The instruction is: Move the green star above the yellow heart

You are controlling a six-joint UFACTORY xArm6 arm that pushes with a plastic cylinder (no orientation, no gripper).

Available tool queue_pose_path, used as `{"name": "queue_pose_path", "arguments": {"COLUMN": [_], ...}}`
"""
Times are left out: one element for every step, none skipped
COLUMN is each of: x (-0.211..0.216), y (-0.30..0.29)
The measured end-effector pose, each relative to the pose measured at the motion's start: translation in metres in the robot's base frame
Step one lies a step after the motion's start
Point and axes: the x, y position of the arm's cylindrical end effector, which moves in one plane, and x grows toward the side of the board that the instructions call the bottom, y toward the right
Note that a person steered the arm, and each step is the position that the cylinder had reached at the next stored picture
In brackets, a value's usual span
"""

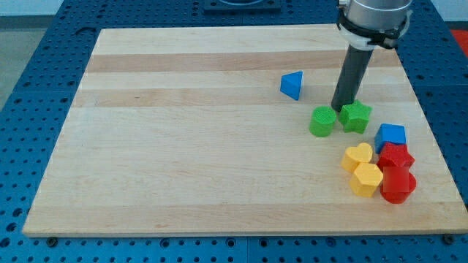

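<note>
Blue pegboard (44, 44) (under wooden board (183, 146))

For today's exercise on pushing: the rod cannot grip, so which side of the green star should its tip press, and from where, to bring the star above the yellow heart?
Press the green star on its upper left side, coming from the view's top left. The yellow heart lies almost straight below it, so only a small nudge is probably needed. My tip now sits at the star's upper left, between it and the green cylinder.

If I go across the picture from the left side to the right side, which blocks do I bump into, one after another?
blue triangle block → green round block → green star → blue cube. My tip sits between the two green blocks, at their top edge. The yellow and red blocks overlap sideways, so I leave them out.
</note>
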Motion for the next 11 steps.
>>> {"name": "queue_pose_path", "arguments": {"x": [-0.012, -0.034, -0.032, -0.022, -0.008, 0.01, 0.005, 0.002, 0.015, 0.031, 0.038], "y": [0.0, 0.02, 0.028, 0.027, 0.023, 0.018, 0.017, 0.018, 0.016, 0.016, 0.016]}}
